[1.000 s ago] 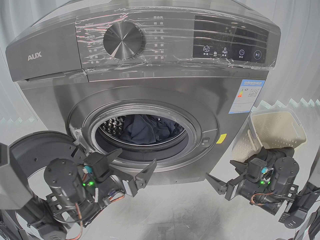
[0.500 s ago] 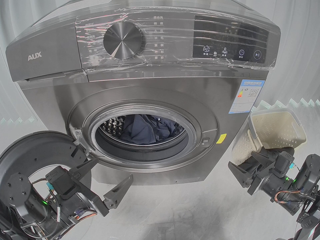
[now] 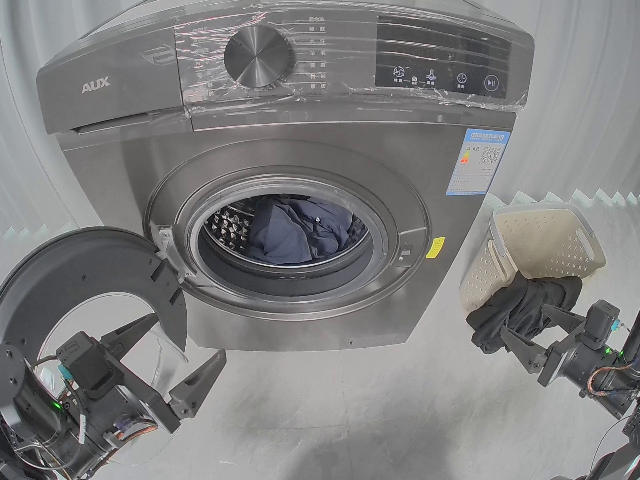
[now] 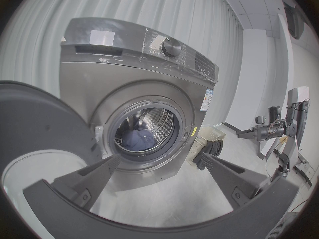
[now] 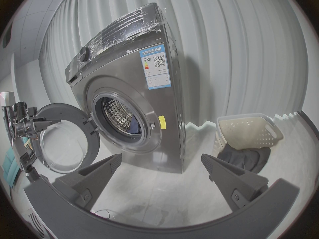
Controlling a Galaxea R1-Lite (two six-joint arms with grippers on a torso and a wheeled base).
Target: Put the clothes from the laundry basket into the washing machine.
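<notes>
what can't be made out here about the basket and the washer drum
- Bottom of the laundry basket: in the head and right wrist views the dark garment draped over its rim covers it, so more clothes underneath cannot be ruled out.
- Back of the drum: in the head view the blue clothes block it.
- Lower part of the open door: in the head view the left gripper stands in front.

Inside the washing machine, the blue clothes sit partly behind the drum opening's lower rim. Right of the washing machine, a dark garment draped over the laundry basket covers its lower inside, so anything underneath cannot be told
</notes>
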